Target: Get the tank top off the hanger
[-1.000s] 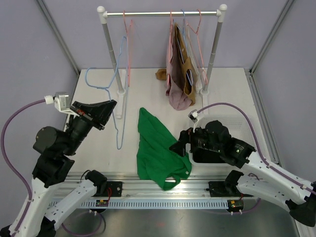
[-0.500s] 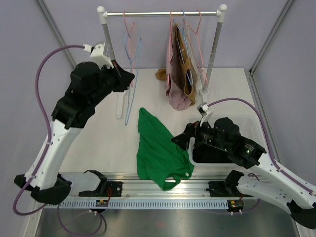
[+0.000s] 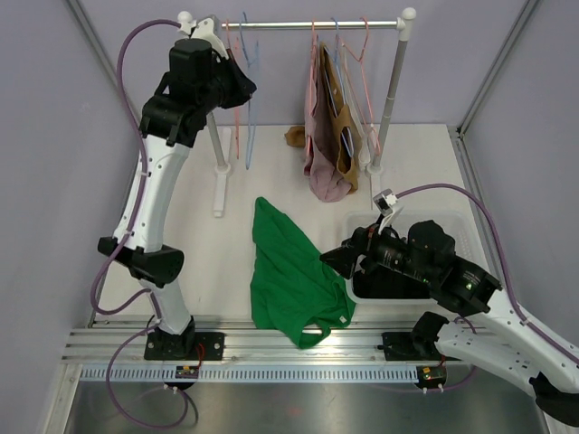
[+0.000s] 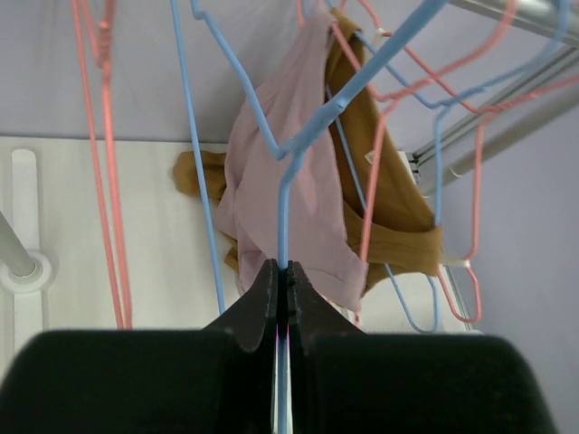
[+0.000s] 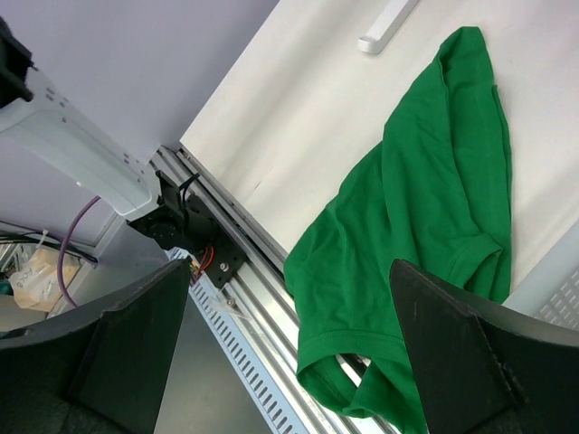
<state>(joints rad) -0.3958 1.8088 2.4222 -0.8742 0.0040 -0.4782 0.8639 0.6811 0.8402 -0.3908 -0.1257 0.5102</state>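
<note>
At front edge of white desk [image 3: 271,172]: green fabric tank top [image 3: 288,271] lies crumpled, off any hanger. Right pincer [image 3: 331,261] gapes wide over its edge, empty. Far back, left pincer [image 4: 283,271] clamped tight on thin blue wire hanger [image 4: 288,181] beside metal clothes rail [image 3: 298,24]; risk: hook snagging neighbouring pink wire hangers [image 4: 109,181].

Left arm [image 3: 152,194] first: long white shell links, chunky black joints, and the left purple cable [image 3: 127,47] arcing off it. The left tool [image 4: 282,303] is two tapering black fingers on a matte black block. Over to the right arm [image 3: 499,339], with the same white-and-black build and the right purple cable [image 3: 437,187] ending in a white plug. The right tool [image 5: 289,271] shows broad black wedge fingers.
</note>
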